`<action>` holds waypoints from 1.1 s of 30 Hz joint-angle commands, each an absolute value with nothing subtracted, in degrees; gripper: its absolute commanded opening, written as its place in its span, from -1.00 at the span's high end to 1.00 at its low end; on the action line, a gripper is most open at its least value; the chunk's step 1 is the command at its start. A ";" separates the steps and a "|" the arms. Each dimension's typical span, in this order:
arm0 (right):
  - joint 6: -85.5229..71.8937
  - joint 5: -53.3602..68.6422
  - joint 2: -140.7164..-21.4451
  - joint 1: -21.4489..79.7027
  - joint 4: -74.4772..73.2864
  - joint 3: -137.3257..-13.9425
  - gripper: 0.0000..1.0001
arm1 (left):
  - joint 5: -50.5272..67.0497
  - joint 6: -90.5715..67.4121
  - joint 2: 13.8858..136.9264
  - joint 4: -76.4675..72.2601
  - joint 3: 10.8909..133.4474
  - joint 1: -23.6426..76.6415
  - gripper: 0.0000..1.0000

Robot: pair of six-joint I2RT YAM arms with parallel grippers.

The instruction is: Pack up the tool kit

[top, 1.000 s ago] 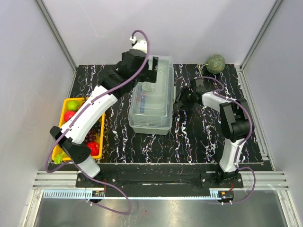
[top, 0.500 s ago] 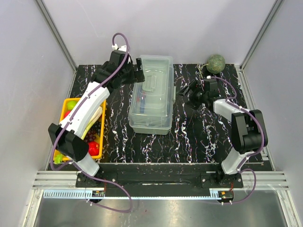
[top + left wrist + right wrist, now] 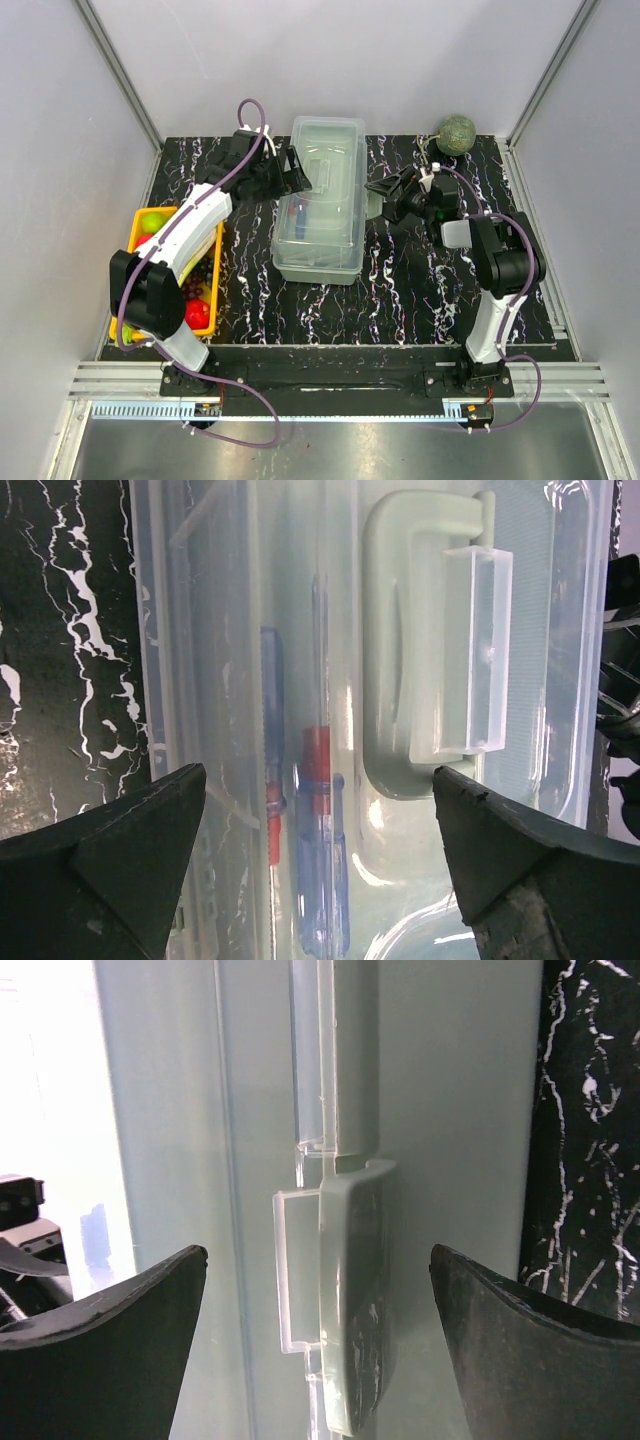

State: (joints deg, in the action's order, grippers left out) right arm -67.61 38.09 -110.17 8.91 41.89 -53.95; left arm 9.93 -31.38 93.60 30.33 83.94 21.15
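Observation:
The pale grey-green toolbox (image 3: 322, 200) stands closed in the middle of the table, its translucent lid and handle (image 3: 320, 170) on top. Blue and red tool handles (image 3: 318, 860) show through the lid in the left wrist view, beside the handle (image 3: 400, 670). My left gripper (image 3: 300, 175) is open at the box's far left side, jaws spread over the lid. My right gripper (image 3: 385, 195) is open at the box's right side, facing a side latch (image 3: 350, 1290). Neither gripper holds anything.
A yellow tray (image 3: 135, 235) of fruit sits at the left edge under the left arm. A green melon (image 3: 457, 133) lies at the far right corner. Grey walls enclose the black marbled table (image 3: 420, 290).
My left gripper has come down closer to the left part of the lid. My right gripper has swung toward the box's right side and turned to face it.

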 commanded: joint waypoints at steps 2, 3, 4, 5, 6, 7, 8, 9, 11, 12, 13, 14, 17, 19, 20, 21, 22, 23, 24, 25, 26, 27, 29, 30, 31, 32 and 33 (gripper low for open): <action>-75.23 44.73 -112.23 10.11 60.28 -53.00 -0.96 | 13.00 -32.25 93.25 28.48 82.79 21.09 -0.98; -76.37 45.17 -112.58 10.19 61.95 -52.74 -0.96 | 13.79 -32.60 93.43 28.48 82.44 21.01 -0.98; -77.68 45.35 -112.85 10.11 64.05 -52.47 -0.96 | 14.32 -32.78 93.43 28.22 82.18 21.09 -0.98; -79.26 45.44 -113.03 10.11 65.90 -52.12 -0.96 | 14.85 -33.04 93.51 28.13 81.66 21.09 -0.98; -80.84 45.70 -113.20 10.02 67.92 -51.95 -0.96 | 15.11 -33.48 93.60 28.13 81.30 21.09 -0.98; -82.25 45.96 -113.46 10.11 69.77 -51.77 -0.95 | 15.47 -33.57 93.69 28.21 81.12 21.09 -0.98; -83.83 46.31 -113.55 10.11 71.44 -51.59 -0.93 | 15.38 -33.92 94.04 28.82 80.95 21.01 -0.98; -85.07 46.58 -113.73 10.11 73.20 -51.42 -0.93 | 15.47 -34.19 94.22 29.26 80.77 21.09 -0.98; -87.53 46.76 -113.73 10.11 75.83 -50.80 -0.91 | 15.91 -34.37 95.01 30.14 81.03 21.09 -0.98; -88.50 46.76 -113.90 10.19 77.24 -50.45 -0.90 | 16.34 -34.45 95.18 30.41 81.21 21.09 -0.98; -89.46 46.76 -114.08 10.20 78.47 -50.28 -0.89 | 16.43 -34.37 95.53 30.50 81.38 21.09 -0.98; -90.26 46.76 -114.26 10.20 79.62 -50.19 -0.87 | 16.61 -34.54 95.54 30.59 81.47 21.09 -0.98; -92.46 46.50 -113.91 10.20 81.30 -49.57 -0.83 | 17.40 -34.37 96.06 31.11 82.35 21.09 -0.98; -92.29 45.88 -111.81 10.28 79.90 -49.13 -0.80 | 17.58 -33.93 96.15 31.55 82.79 21.09 -0.98; -91.76 45.62 -110.58 10.37 77.54 -49.13 -0.77 | 17.58 -34.01 96.15 31.55 82.79 21.01 -0.98; -91.15 45.18 -109.26 10.37 74.39 -49.04 -0.72 | 17.67 -33.93 96.07 31.55 82.79 21.01 -0.98; -90.88 44.74 -107.86 10.37 70.53 -48.96 -0.67 | 18.36 -33.84 96.06 31.55 82.88 21.09 -0.98; -90.27 44.74 -106.71 10.46 67.53 -49.22 -0.60 | 19.76 -33.32 96.24 31.55 83.05 21.09 -0.98; -89.57 44.65 -105.22 10.55 63.67 -49.65 -0.55 | 20.73 -32.70 96.59 32.16 83.58 21.09 -0.98; -88.17 44.30 -103.64 10.63 60.15 -49.92 -0.53 | 20.83 -32.35 96.85 33.04 84.37 21.18 -0.98; -86.15 44.04 -102.32 10.72 55.16 -50.53 -0.51 | 20.83 -32.17 97.12 33.74 84.81 21.18 -0.98; -83.70 43.77 -100.91 10.90 49.37 -51.67 -0.51 | 20.74 -32.25 97.29 33.84 84.90 21.18 -0.98; -78.42 43.16 -99.15 11.16 38.99 -54.13 -0.50 | 21.00 -32.61 97.38 33.14 84.47 21.18 -0.98; -76.40 42.89 -98.71 11.34 35.37 -55.27 -0.49 | 21.18 -32.87 97.73 32.87 84.38 21.18 -0.98; -75.59 42.98 -98.70 11.42 32.81 -56.24 -0.48 | 21.18 -33.05 97.91 32.87 84.38 21.18 -0.98; -75.67 43.24 -98.96 11.51 32.17 -56.77 -0.46 | 21.53 -32.96 98.26 32.87 84.38 21.18 -0.98; -76.20 43.50 -99.40 11.60 32.08 -57.13 -0.40 | 21.79 -32.96 98.44 32.87 84.38 21.18 -0.98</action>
State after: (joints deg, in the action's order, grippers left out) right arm -77.84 37.91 -104.47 8.91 36.03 -51.22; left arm 16.71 -32.82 95.29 30.41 84.25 19.90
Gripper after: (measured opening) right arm 0.743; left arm 0.991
